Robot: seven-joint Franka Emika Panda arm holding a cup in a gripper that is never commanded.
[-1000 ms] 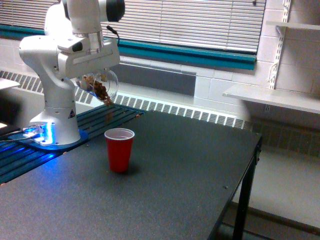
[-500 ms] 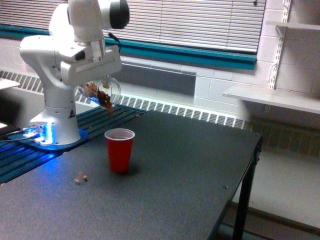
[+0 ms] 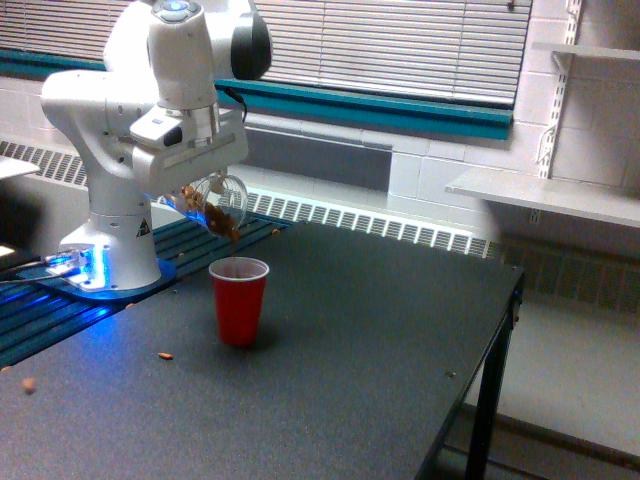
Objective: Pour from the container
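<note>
I hold the clear container [image 3: 218, 203] tipped steeply, its mouth down toward four o'clock, just above the red cup [image 3: 238, 299] and a little to ten o'clock of its rim. My gripper [image 3: 196, 178] is clenched on the container, brown bits sliding toward the lip. The risk I see is overshoot: the mouth is not squarely over the cup, so bits may fall outside the rim or bounce off it. Two stray bits [image 3: 163, 355] already lie on the dark desk [image 3: 350, 380] at eight o'clock of the cup. A harder tilt could dump everything at once. I can read no brand or writing anywhere; my base [image 3: 112, 265] glows blue.
</note>
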